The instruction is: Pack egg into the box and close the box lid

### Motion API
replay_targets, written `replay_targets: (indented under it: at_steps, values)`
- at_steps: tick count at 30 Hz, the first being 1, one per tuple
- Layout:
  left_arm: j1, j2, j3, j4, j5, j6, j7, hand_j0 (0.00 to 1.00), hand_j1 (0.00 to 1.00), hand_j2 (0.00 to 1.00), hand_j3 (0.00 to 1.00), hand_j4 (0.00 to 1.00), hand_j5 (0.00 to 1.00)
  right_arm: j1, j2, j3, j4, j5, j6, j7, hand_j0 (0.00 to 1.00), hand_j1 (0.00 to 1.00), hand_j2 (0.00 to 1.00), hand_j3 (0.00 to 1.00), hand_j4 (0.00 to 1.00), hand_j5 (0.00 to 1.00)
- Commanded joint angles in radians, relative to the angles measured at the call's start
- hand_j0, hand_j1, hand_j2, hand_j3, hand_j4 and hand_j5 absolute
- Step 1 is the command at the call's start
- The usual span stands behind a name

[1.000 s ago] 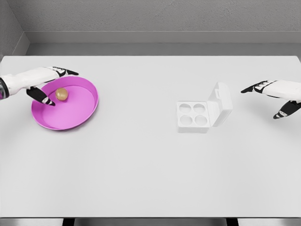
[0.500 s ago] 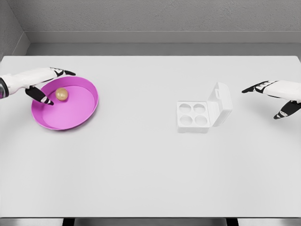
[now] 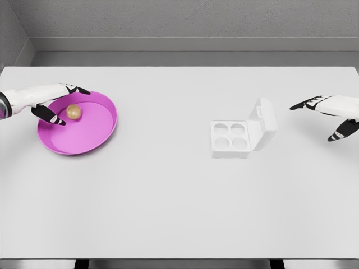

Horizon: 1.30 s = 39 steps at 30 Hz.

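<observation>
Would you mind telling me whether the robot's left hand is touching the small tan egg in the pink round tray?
Apart. The head view shows the left hand open around the small tan egg, with pink round tray floor visible between the fingertips and the egg.

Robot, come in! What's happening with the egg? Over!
Left hand open around egg, not gripping. Egg in pink bowl. Box lid open, four cups empty. Right hand open, right of box. Path clear.
</observation>
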<state>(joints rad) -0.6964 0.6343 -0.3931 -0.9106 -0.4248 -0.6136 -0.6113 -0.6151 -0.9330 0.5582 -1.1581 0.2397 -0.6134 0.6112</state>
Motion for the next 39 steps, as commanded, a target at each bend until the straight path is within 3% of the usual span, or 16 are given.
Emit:
replay_targets:
  at_steps: [1,39]
  values:
    - [0.000,-0.002,0.002,0.001,0.004,0.003,0.000,0.92,0.92,0.92,0.92,0.92,0.92,0.000,0.000,0.000,0.003,-0.006,0.003,0.000,1.00,1.00,1.00,1.00,1.00,1.00]
    - [-0.017,-0.044,0.008,0.058,-0.043,0.003,0.000,0.88,0.88,0.88,0.88,0.88,0.88,-0.002,0.006,0.002,0.006,-0.006,0.003,0.000,1.00,1.00,1.00,1.00,1.00,1.00]
